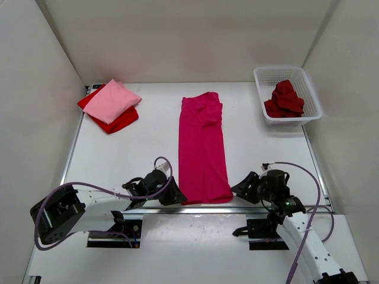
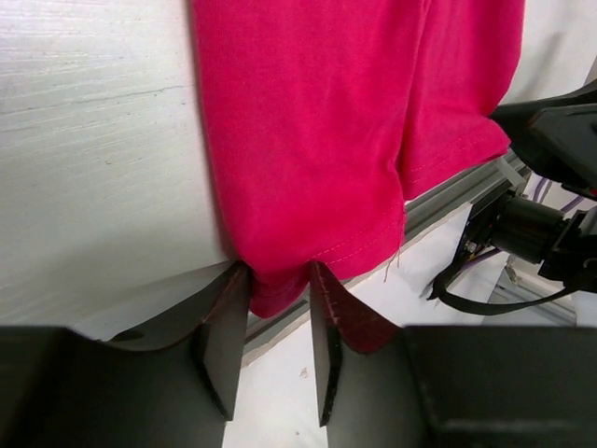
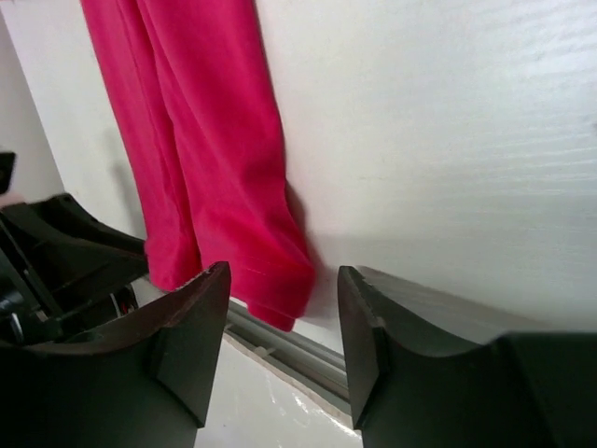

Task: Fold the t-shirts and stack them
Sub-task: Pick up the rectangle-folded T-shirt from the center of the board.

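magenta t-shirt (image 1: 202, 148) lies with near corners at the spread left hand (image 2: 278, 273) and right hand (image 3: 283, 273).

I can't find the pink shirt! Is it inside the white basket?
No, the light pink t-shirt lies folded on the bright red t-shirt at the far left; the white basket holds a dark red t-shirt.

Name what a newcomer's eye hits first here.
A magenta t-shirt, folded into a long strip, lies mid-table, with the left gripper and right gripper open at its near corners. Far left, a pink t-shirt sits on a red t-shirt; far right, a dark red t-shirt lies in a white basket.
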You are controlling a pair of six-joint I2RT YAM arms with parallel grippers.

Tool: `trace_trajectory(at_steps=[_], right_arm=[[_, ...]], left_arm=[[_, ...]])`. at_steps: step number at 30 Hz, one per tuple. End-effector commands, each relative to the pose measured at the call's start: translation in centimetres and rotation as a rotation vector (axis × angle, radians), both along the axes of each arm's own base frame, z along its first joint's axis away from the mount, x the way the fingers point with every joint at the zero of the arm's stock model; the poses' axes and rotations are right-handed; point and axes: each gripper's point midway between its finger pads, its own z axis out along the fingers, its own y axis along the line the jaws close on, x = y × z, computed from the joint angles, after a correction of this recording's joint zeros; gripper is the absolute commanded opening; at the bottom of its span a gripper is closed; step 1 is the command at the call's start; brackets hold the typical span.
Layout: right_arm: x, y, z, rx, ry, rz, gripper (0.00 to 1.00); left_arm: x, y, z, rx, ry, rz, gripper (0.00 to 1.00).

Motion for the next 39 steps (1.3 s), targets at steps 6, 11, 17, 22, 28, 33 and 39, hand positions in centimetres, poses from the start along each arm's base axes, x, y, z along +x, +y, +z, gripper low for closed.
trace_trajectory(at_steps=[6,11,17,22,28,33,39], right_arm=[[-3.1,3.0,-1.7,-0.011,0.042,0.144,0.44],[-3.7,4.1,-2.2,-0.004,0.043,0.150,0.21],[-3.5,3.4,-1.3,-0.037,0.019,0.140,0.06],[-3.8,3.5,0.3,-0.034,-0.008,0.171,0.52],[-2.3,3.3,1.1,0.002,-0.038,0.136,0.57],[-1.4,2.9,0.3,0.015,-0.027,0.105,0.52],[-2.1,3.7,-0.5,0.017,0.006,0.140,0.38]], left_arm=[[-0.5,1.2,-1.4,0.065,0.020,-0.001,0.34],[-0.4,0.9,-0.9,0.058,0.013,-0.014,0.20],[-0.4,1.4,-0.5,0.064,0.000,-0.032,0.06],[-0.4,1.8,-0.5,0.075,-0.004,-0.031,0.05],[-0.6,1.2,-0.2,0.062,0.000,-0.049,0.02],[-0.6,2.1,-0.4,0.068,0.004,-0.033,0.00],[-0.6,2.4,-0.5,0.078,0.005,-0.038,0.00]])
